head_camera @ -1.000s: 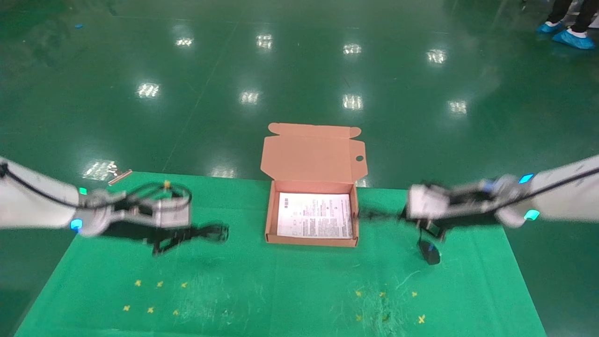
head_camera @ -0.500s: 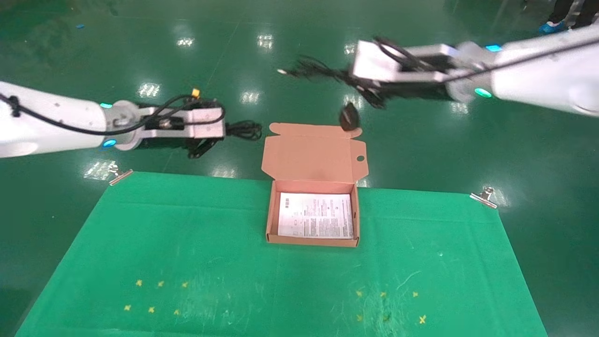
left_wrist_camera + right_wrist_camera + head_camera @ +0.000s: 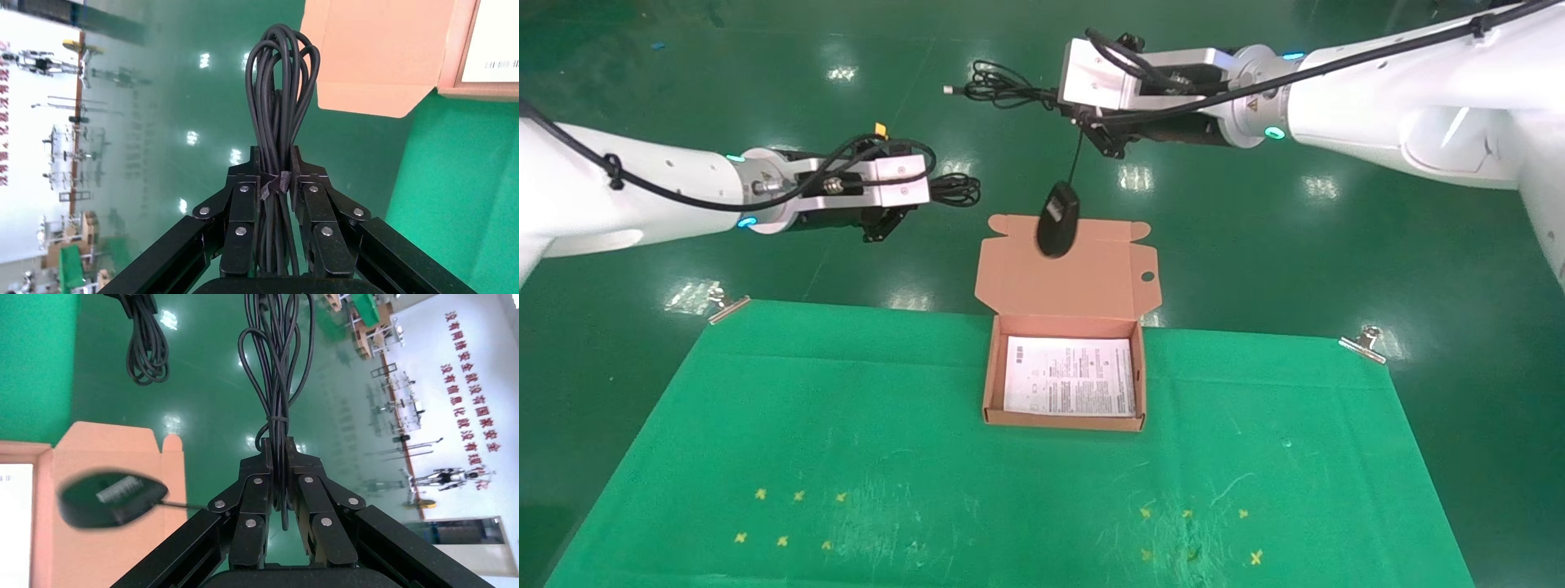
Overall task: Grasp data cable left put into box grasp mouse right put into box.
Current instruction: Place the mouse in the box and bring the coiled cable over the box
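Observation:
My left gripper point(image 3: 930, 191) is shut on the coiled black data cable point(image 3: 956, 189), held in the air left of the box lid; its loops stick out past the fingertips point(image 3: 281, 79). My right gripper point(image 3: 1056, 98) is shut on the bundled cord point(image 3: 278, 367) of the black mouse point(image 3: 1057, 230). The mouse dangles on its thin cord in front of the raised lid point(image 3: 1066, 273), and it also shows in the right wrist view point(image 3: 110, 499). The brown box point(image 3: 989, 384) lies open on the green mat with a white printed sheet point(image 3: 1068, 376) inside.
A green mat point(image 3: 846, 457) covers the table, held by metal clips at its far corners point(image 3: 727, 309) point(image 3: 1365, 343). Small yellow crosses point(image 3: 789, 514) mark it near the front. Beyond lies a glossy green floor.
Both arms rose from the mat with their loads and moved inward behind the box. The mouse came off the mat and now hangs by its cord over the lid.

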`<state>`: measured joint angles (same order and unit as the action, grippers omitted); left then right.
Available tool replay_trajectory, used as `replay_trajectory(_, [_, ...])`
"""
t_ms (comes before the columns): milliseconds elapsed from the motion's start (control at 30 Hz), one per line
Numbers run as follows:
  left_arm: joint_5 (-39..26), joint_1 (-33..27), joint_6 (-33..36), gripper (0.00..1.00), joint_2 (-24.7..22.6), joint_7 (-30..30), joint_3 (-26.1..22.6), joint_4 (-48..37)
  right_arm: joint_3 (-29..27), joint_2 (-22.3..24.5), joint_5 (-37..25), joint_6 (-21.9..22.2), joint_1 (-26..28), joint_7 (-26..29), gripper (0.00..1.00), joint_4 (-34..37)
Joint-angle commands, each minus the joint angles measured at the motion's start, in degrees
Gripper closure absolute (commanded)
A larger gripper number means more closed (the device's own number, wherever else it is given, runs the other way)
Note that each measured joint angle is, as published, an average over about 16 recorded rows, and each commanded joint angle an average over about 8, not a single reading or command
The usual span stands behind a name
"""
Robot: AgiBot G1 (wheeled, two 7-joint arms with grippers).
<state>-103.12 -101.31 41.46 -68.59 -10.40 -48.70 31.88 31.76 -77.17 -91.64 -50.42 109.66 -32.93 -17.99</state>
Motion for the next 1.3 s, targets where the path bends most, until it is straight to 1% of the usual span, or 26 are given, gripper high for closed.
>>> replay_trajectory(33, [-0.19, -0.11, -0.40, 1.00, -0.28, 0.16, -0.03, -0.25, -0.10, -0.09, 0.51, -0.16, 0.12, -0.44, 1.00, 0.44])
replay_trajectory(200, [-0.41, 0.64, -0.07, 1.00, 1.18, 0.52, -0.12, -0.11, 0.93, -0.03, 0.66, 0.14, -1.62, 0.71, 1.00, -0.86])
replay_trajectory(333, [-1.60, 0.87, 0.47, 1.00, 2.42, 2.01, -0.66, -0.07, 2.18, -0.24, 0.48, 0.86, -3.03, 1.64, 1.00, -1.56])
replay_trajectory(667, [-7.68, 1.31, 1.72, 1.00, 5.07, 9.75, -3.18, 1.75, 6.74, -0.89, 1.95, 1.52, -7.39, 5.35, 1.00, -5.16])
replay_trajectory(1033, [-13.03, 2.10, 3.13, 1.00, 7.29, 18.35, -4.85, 7.54, 15.20, -1.17, 4.97, 4.77, -11.96, 11.49, 1.00, -8.98])
replay_trajectory(1167, [-14.24, 2.52, 3.38, 1.00, 7.89, 20.45, -5.12, 9.57, 17.61, -1.12, 7.40, 5.87, -13.55, 14.74, 1.00, -8.71])
replay_trajectory(1300, [-15.27, 2.87, 3.60, 1.00, 8.37, 22.18, -5.32, 11.22, 19.29, -1.06, 10.15, 6.97, -15.12, 17.88, 1.00, -6.76])
